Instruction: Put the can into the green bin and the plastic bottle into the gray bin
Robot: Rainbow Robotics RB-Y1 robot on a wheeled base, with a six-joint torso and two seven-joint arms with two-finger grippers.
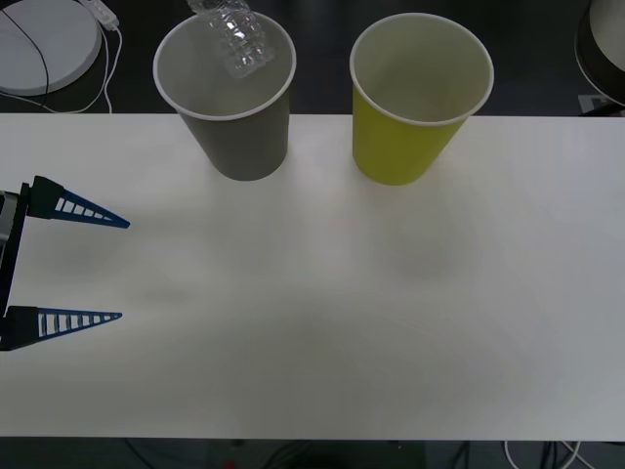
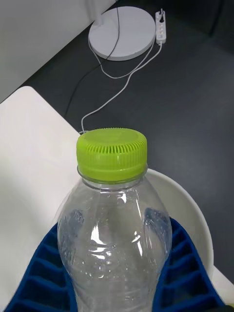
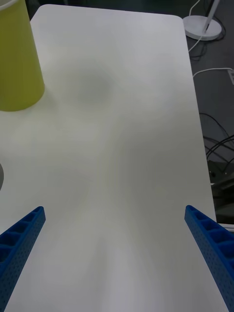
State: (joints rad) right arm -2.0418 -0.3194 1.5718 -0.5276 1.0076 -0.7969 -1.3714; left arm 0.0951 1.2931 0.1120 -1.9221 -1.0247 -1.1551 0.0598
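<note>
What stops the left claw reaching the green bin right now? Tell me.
Probably nothing: the left claw sits open at the table's left edge, bare tabletop lies between it and the green bin, and the gray bin stands off to the side.

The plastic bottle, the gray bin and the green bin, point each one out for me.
plastic bottle (image 2: 112, 156): right wrist view, on its lime-green cap.
gray bin (image 1: 244, 142): front view, on its outer wall.
green bin (image 1: 400, 147): front view, on its outer wall.

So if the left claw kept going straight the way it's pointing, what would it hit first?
Probably the tabletop: the open left claw points down at bare white table, and the green bin stands off to one side of its line, though depth is uncertain.
</note>
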